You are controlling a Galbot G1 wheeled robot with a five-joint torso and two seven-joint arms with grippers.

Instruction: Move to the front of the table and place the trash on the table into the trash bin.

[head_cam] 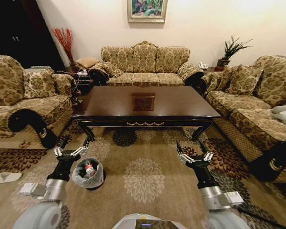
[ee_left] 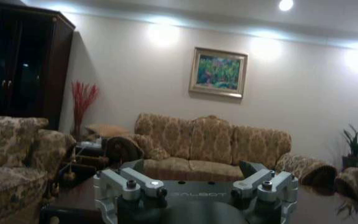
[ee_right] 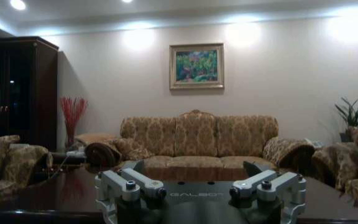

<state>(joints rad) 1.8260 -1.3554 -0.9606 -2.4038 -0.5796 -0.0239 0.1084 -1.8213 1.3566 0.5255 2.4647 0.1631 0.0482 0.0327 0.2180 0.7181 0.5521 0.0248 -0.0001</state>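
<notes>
1. The left gripper point(head_cam: 69, 149) hovers with its fingers spread wide and holding nothing, up and to the left of the trash bin point(head_cam: 88, 173) in the head view.
2. A red-labelled bottle point(head_cam: 89, 169) lies inside the bin's liner.
3. The right gripper point(head_cam: 194, 154) hangs equally wide before the coffee table point(head_cam: 145, 106).

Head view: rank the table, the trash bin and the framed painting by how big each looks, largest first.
1. the table, by far the largest.
2. the trash bin, near the left gripper.
3. the framed painting, cut by the top edge and far off, so its place against the bin is unsure.
</notes>
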